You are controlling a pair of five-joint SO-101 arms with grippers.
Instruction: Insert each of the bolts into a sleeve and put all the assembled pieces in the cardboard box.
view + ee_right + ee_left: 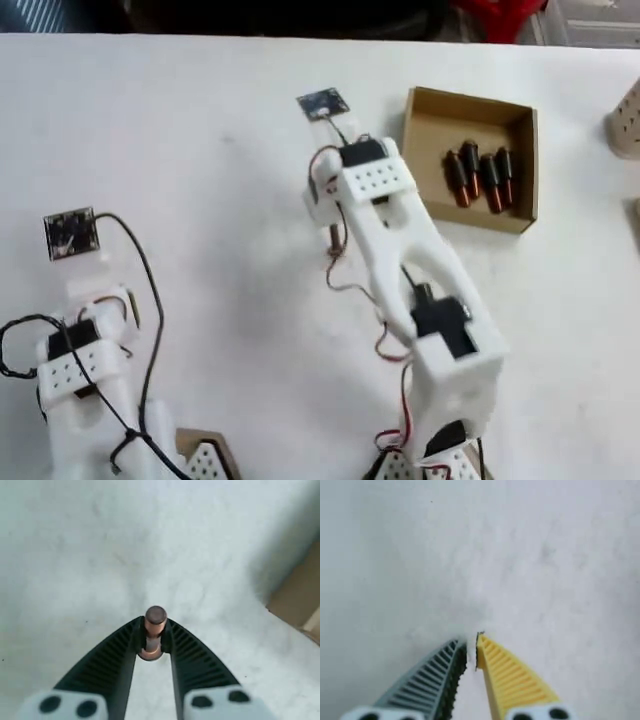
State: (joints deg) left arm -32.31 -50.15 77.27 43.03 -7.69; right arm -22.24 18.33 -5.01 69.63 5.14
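Bolt (154,630): copper-coloured, pinched across its shank between two black fingers (115,655), close to their tips. Right gripper (153,626) clamped on it, above bare white table (200,200). In the high view, seen as bolt (333,238) under the arm's front end, left of the cardboard box (420,130) and apart from it. Four assembled pieces (480,178) lying side by side inside the box. Left gripper (471,647): grey finger (435,675) and yellow finger (507,675) together at the tips, nothing between, just over the table.
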